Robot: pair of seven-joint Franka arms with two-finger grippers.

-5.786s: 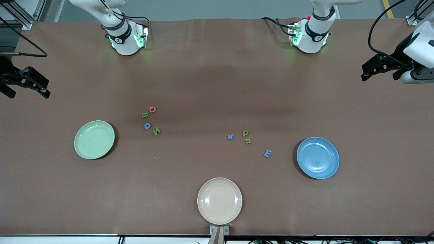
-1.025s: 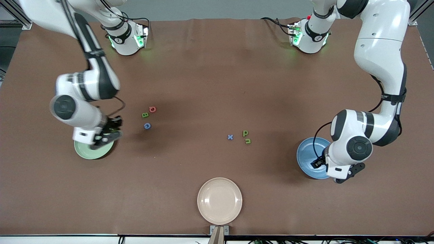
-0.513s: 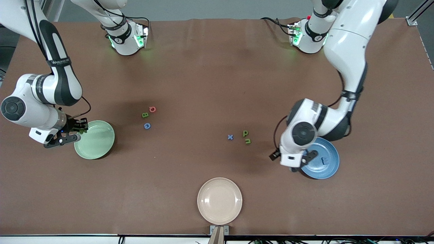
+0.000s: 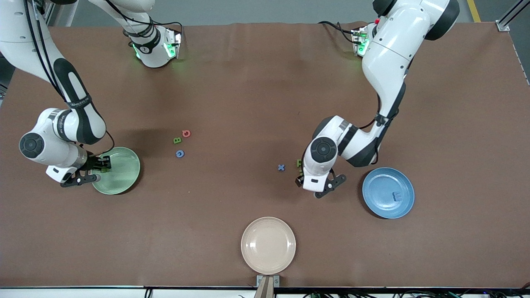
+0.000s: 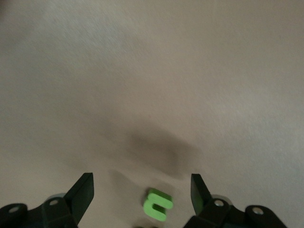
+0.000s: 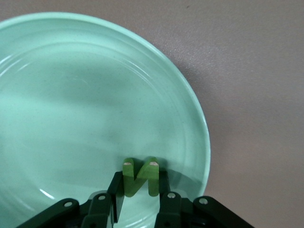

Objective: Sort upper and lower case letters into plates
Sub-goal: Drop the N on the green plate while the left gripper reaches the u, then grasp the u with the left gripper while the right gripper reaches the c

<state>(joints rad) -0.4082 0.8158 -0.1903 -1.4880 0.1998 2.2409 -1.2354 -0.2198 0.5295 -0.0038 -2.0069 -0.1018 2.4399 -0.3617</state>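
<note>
Fingers [image 6: 121, 192] of the right gripper pinch green N [image 6: 139, 176] over pale green plate [image 6: 71, 95]; left fingers [image 5: 83, 192] spread around green u [image 5: 158, 204].

A: What carries everything here?

B: A broad brown surface [image 4: 256, 82], matte, like a mat laid flat, with a faint crease along the edge by the arm bases.

A: And around it?

B: A grey floor strip [image 4: 265, 10] along that edge, with a yellow line [image 4: 473, 10] at one corner and metal framing [image 4: 508, 18] beside it. At the camera's edge runs a pale rail [image 4: 83, 291] with cables and a small bracket [image 4: 267, 283].

A: Light?

B: Even and soft; shadows are dim.
</note>
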